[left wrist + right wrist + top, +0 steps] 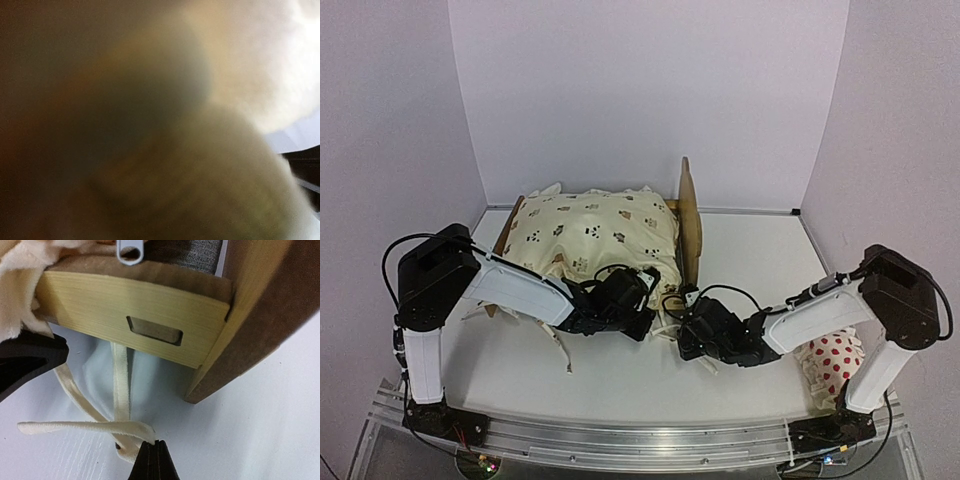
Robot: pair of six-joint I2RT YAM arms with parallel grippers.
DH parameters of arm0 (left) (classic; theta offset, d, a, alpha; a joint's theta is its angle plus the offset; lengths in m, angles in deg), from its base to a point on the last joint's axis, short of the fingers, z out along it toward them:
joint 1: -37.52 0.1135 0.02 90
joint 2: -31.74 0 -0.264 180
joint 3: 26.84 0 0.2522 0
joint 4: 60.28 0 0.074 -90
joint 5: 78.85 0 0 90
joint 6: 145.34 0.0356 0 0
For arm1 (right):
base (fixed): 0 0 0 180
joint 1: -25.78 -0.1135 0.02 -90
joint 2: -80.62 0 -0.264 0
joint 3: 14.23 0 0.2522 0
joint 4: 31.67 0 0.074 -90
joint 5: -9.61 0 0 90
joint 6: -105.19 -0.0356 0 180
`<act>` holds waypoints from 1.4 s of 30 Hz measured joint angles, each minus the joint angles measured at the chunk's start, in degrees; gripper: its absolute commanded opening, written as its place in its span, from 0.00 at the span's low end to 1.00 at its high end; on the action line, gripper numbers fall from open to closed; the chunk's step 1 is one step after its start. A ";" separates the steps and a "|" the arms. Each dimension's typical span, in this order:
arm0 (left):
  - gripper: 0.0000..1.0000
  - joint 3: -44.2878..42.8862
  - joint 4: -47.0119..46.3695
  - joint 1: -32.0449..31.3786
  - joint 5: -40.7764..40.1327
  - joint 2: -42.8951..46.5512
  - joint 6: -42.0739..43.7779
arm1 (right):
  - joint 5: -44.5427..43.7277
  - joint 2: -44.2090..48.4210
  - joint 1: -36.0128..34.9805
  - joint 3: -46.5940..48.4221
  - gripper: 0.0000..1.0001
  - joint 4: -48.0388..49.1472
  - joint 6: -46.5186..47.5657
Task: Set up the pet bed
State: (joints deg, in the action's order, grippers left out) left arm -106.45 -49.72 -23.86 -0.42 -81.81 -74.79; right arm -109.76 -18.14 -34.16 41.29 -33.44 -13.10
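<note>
The pet bed (pixel 688 215) stands at the back middle of the table with the cream animal-print cushion (pixel 590 235) lying on it. My left gripper (pixel 638 300) is pressed into the cushion's near right edge. Its wrist view is filled with blurred cream fabric (pixel 240 75), and its jaws are hidden. My right gripper (pixel 682 325) sits low at the bed's near right corner. In the right wrist view the gripper (pixel 156 445) is shut on a cream cushion tie (pixel 90 427) lying on the table, just below the bed's plywood side rail (pixel 125 310).
A white red-dotted pillow (pixel 835 360) lies at the right under the right arm. More ties (pixel 560 350) trail on the table in front of the bed. A black arm part (pixel 25 360) and a zipper pull (pixel 130 250) show in the right wrist view.
</note>
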 measured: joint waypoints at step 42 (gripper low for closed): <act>0.00 -0.03 7.70 -0.17 7.26 5.88 -3.61 | -6.32 -10.99 -0.09 24.27 0.00 -31.96 -9.34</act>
State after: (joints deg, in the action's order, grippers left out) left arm -106.48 -42.02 -24.04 6.84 -75.94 -78.39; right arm -116.08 -29.14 -34.25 65.56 -65.39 -22.43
